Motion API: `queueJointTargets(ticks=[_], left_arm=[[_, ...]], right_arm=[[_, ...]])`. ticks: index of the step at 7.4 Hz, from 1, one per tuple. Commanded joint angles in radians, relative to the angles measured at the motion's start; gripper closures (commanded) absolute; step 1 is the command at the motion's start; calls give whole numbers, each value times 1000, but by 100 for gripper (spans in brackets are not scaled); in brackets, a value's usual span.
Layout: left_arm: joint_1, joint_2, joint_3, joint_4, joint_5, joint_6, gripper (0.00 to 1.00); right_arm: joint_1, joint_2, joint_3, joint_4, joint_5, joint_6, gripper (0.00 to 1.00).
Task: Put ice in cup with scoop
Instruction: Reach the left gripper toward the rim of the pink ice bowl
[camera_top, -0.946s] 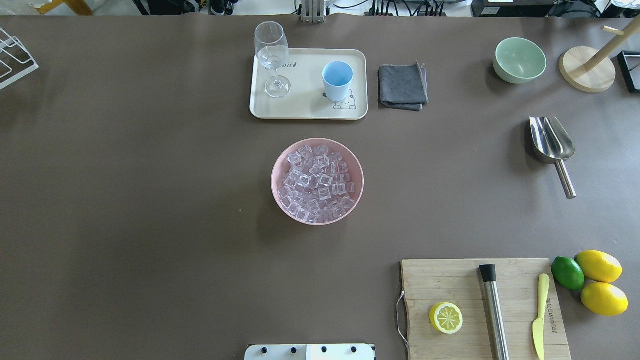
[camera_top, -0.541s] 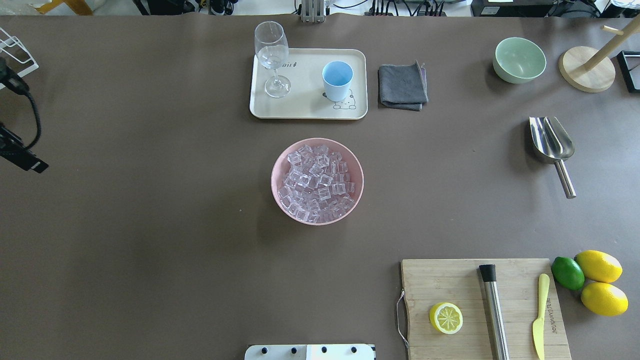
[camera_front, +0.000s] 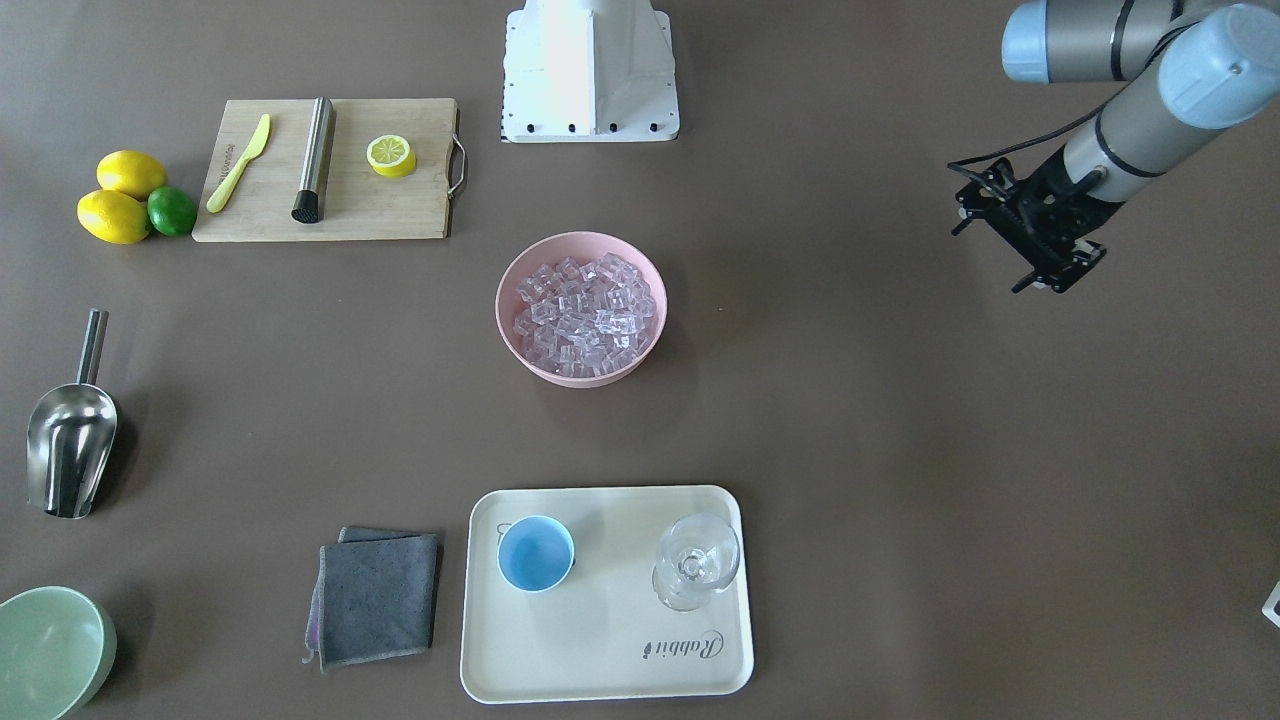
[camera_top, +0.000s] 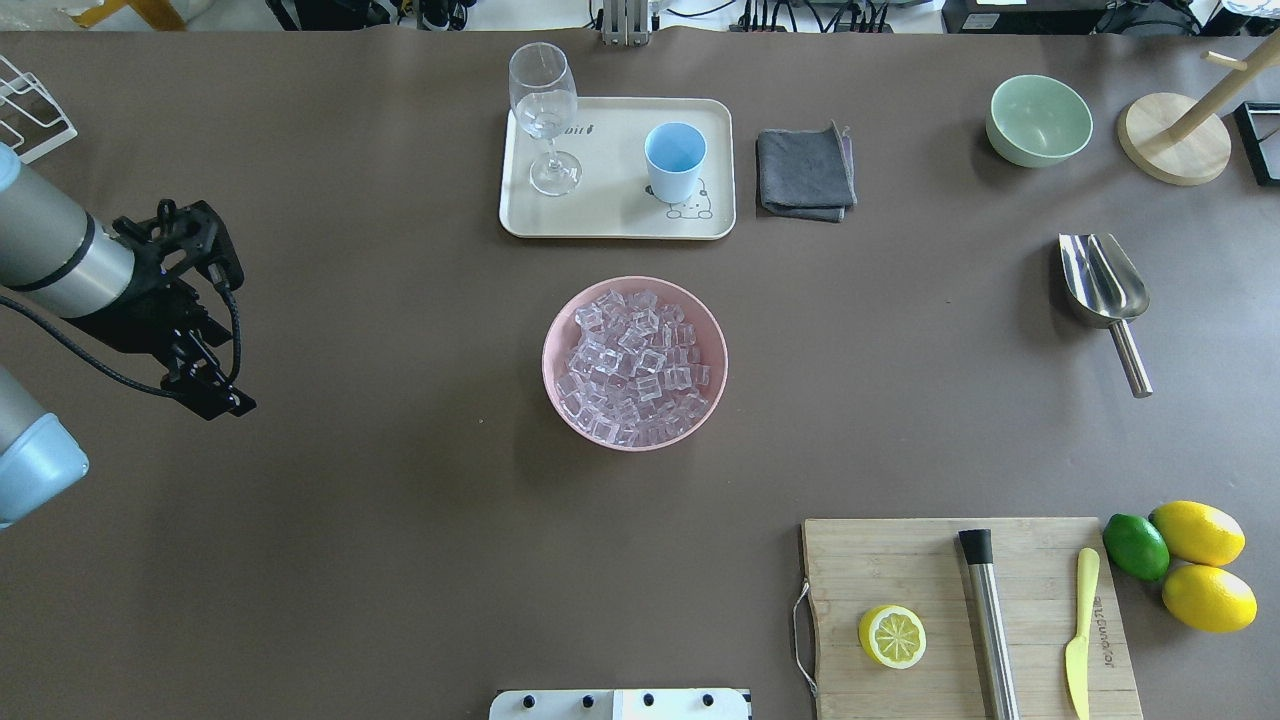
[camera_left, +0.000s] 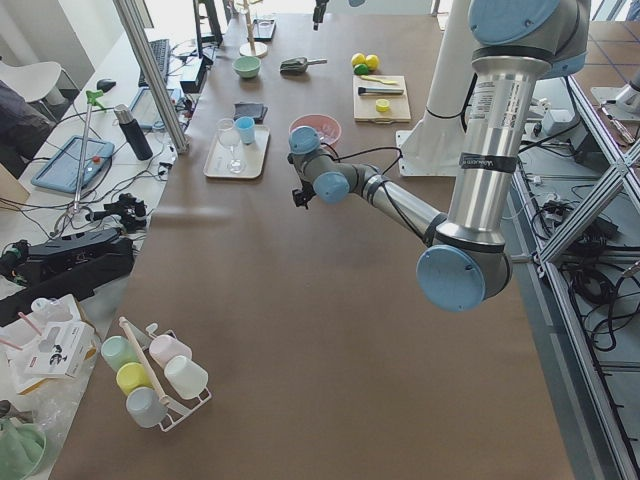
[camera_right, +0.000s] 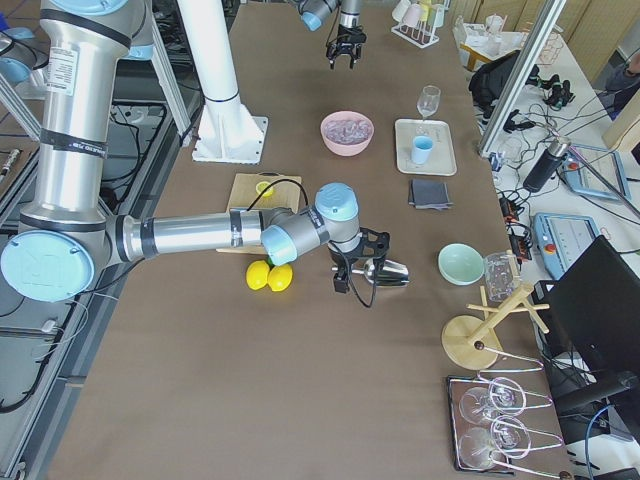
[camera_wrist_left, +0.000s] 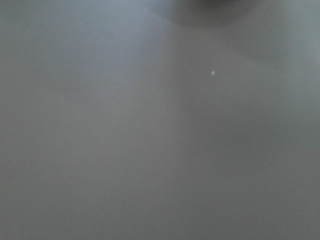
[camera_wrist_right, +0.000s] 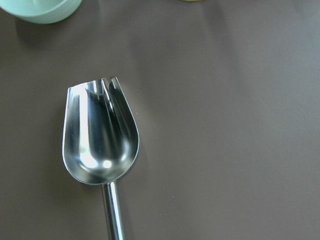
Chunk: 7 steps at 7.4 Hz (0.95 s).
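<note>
From where I stand, the round pink bowl (camera_top: 547, 362) sits mid-surface, heaped with the small clear square cubes of ice (camera_top: 635, 365). Beyond the bowl, on the side away from the robot, the small light-blue cup (camera_top: 674, 160) stands upright and empty on a cream rectangular tray (camera_top: 610, 218). The shiny stainless-steel scoop (camera_top: 1105, 285) lies well apart from the bowl on the robot's right, trough up, with its straight handle pointing back toward the robot. The right tool (camera_right: 352, 288) shows only from the side, hanging just beside the scoop. Its fingers are parted wide and it does not touch the scoop. The left tool (camera_top: 195, 315) hangs well apart from the bowl on the robot's left, fingers spread wide and holding nothing, far from ice, cup and scoop alike.
</note>
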Motion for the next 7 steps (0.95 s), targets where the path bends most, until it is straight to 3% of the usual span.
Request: queueJointTargets(ticks=[1, 3, 5, 7], left_arm=[[121, -62, 155, -371, 3, -1, 1], [205, -137, 152, -382, 96, 1, 1], [284, -196, 153, -385, 236, 1, 1], [302, -226, 169, -383, 266, 1, 1]], right_arm=[[-177, 38, -1, 107, -140, 214, 0], [-296, 43, -3, 111, -312, 210, 2], [-330, 26, -45, 219, -329, 197, 2], [-361, 2, -118, 373, -355, 216, 5]])
